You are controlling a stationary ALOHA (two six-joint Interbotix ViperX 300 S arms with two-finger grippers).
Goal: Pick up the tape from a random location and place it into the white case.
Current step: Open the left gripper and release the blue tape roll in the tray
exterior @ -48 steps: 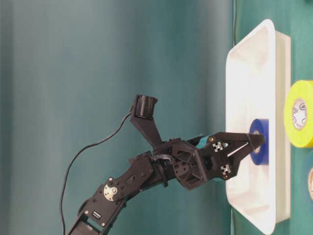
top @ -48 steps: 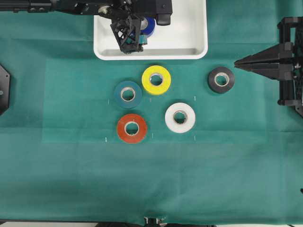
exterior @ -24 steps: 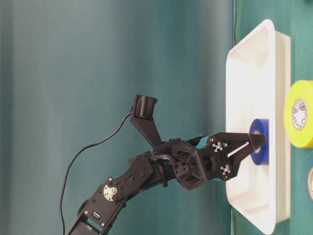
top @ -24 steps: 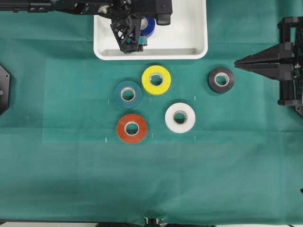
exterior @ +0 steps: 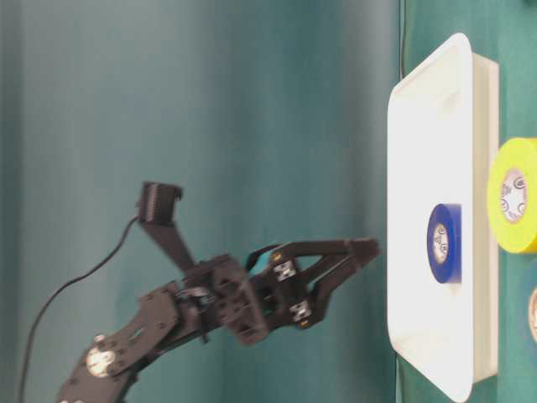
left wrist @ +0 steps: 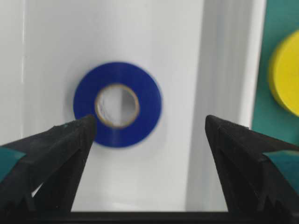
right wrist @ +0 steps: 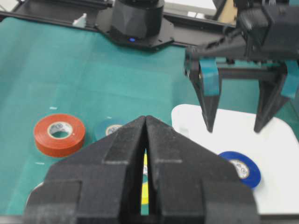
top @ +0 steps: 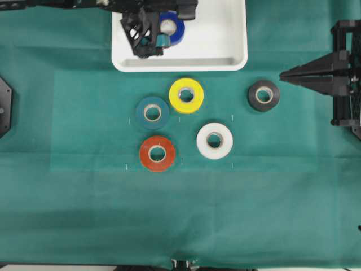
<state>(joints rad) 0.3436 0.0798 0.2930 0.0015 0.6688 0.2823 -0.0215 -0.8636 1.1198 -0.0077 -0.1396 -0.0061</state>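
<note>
A: How does the left gripper (left wrist: 149,135) stand?

B: Its jaws are spread wide and hold nothing. It hangs above the white case (top: 225,53), clear of it, with the tape (left wrist: 117,104) below and between the fingers (right wrist: 209,100), touching neither.

A: And the tape itself?

B: The royal-blue roll lies flat on the case floor, toward the case's left half in the overhead view.

A: What lies outside the case?

B: Just beside its front rim, a yellow roll (top: 186,95). Further off, a teal roll (top: 152,112), a white roll (top: 215,140) and an orange roll (top: 157,153). A black roll (top: 263,95) sits off to the right.

A: The right gripper (top: 282,74)?

B: Pinched together, well away from the case, near the black roll.
</note>
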